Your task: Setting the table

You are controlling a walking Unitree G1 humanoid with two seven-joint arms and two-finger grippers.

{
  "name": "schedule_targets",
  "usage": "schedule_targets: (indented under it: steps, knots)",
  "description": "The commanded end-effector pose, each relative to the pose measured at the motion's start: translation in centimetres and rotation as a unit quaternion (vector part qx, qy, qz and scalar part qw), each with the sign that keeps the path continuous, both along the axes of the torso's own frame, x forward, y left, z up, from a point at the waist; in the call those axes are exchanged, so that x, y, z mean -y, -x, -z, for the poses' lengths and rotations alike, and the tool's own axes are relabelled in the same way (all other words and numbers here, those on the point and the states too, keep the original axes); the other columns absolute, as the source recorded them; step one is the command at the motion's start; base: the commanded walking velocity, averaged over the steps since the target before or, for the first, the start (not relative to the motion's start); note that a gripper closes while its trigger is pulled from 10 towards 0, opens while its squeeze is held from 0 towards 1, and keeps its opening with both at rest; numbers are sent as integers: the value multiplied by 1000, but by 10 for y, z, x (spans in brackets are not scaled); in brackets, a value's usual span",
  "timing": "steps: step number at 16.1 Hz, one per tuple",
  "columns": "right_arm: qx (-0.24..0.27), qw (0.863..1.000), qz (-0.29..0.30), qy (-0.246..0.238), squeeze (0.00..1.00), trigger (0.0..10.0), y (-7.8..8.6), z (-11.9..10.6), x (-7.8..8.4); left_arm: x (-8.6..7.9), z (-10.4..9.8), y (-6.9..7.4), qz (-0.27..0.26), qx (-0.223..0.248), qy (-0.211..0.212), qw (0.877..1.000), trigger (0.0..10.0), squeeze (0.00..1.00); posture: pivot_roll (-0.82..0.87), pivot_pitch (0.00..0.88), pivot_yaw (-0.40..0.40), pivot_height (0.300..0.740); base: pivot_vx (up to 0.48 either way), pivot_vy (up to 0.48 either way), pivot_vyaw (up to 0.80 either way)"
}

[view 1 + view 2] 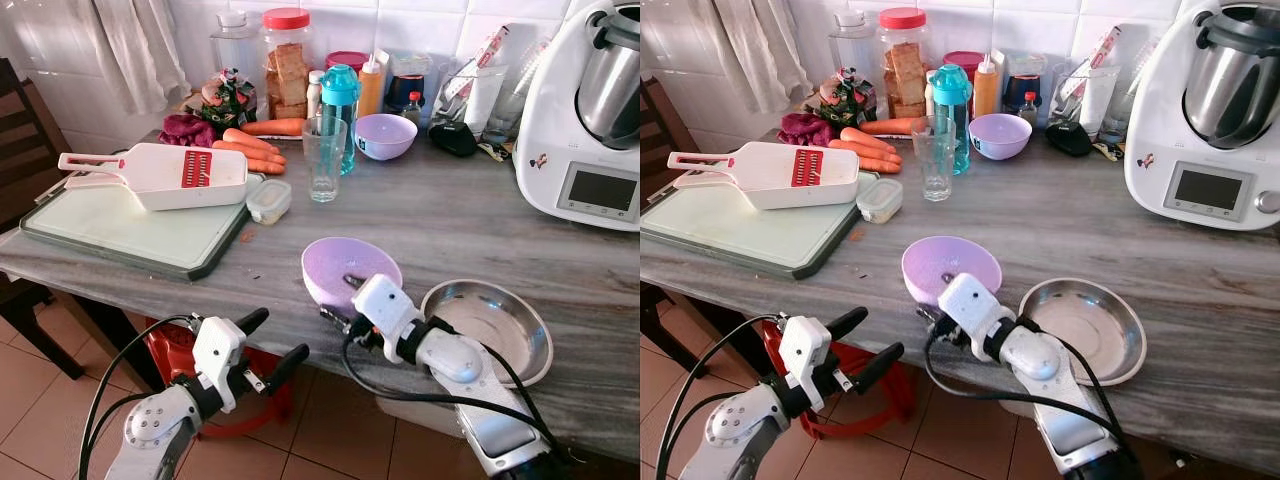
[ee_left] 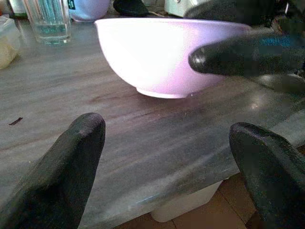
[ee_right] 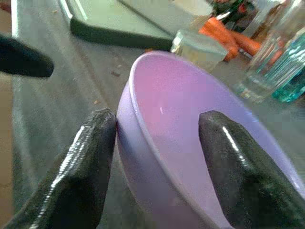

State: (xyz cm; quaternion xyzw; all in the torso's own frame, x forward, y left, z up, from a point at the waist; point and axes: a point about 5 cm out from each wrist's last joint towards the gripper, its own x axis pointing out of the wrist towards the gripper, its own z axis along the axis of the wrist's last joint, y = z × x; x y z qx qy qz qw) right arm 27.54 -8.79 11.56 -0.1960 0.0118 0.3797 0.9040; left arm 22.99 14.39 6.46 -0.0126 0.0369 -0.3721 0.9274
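A lilac bowl [image 1: 338, 262] stands near the counter's front edge. My right gripper [image 1: 343, 298] is open astride its near rim. In the right wrist view one finger [image 3: 86, 162] rests against the outer wall and the other [image 3: 233, 167] is inside the bowl [image 3: 190, 119], a little off the wall. A round steel plate [image 1: 505, 322] lies just right of the bowl, beside my right wrist. My left gripper [image 1: 272, 338] hangs open at the counter edge, holding nothing and pointing at the bowl [image 2: 157, 52].
Farther back stand a drinking glass [image 1: 323, 160], a second lilac bowl [image 1: 385, 135], a blue bottle [image 1: 340, 100], carrots [image 1: 255, 150] and jars. On the left, a white slicer [image 1: 160, 175] lies on a cutting board [image 1: 120, 235]. A white kitchen machine [image 1: 590, 120] is at the right.
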Motion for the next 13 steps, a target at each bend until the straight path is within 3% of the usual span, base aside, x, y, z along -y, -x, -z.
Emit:
schedule_targets:
  steps: [1,6,10,13]
  knots:
    - [17,1000,13,-10,1000,10000,-6,-7,2,0,-1,-2,1,0,-7,1000,10000,0,103,0,13,740,0,0,0]
    - [35,998,22,-39,1000,10000,-9,-19,0,1,-1,-3,0,0,-7,1000,10000,0,100,0,14,740,0,0,0]
    - [14,996,18,-89,1000,10000,-3,-23,-1,2,1,-2,2,-4,-8,1000,10000,0,97,0,13,740,0,0,0]
    - [31,991,43,-122,1000,10000,-2,-31,4,0,2,-3,-12,-3,-12,1000,10000,0,100,0,10,740,0,0,0]
